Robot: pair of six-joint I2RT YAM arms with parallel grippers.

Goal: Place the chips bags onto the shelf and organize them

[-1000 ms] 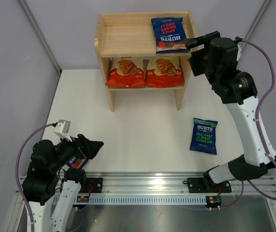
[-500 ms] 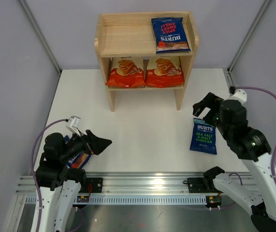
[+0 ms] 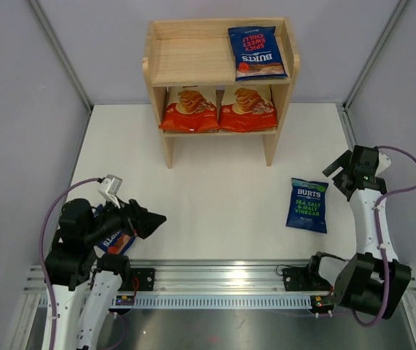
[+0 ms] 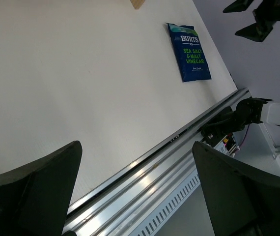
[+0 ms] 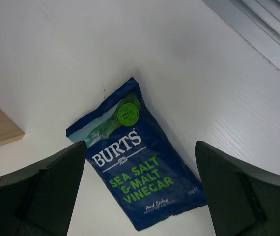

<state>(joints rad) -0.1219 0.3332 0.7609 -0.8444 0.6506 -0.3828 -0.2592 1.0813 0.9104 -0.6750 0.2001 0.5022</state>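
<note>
The wooden shelf stands at the back. One red-accented Burts bag lies on the right of its top tier. Two Cassava Chips bags sit side by side on its lower tier. The green-lettered Burts bag lies flat on the table; it also shows in the right wrist view and the left wrist view. My right gripper is open and empty, above and just right of that bag. My left gripper is open and empty at the near left. A second red-accented Burts bag lies mostly hidden under my left arm.
A metal rail runs along the table's near edge and shows between my left fingers. Grey walls close in the left, right and back. The left half of the shelf's top tier is bare wood.
My right arm has swung down from the shelf's top tier to the right side of the table, over the green-lettered bag. My left arm has shifted slightly.
</note>
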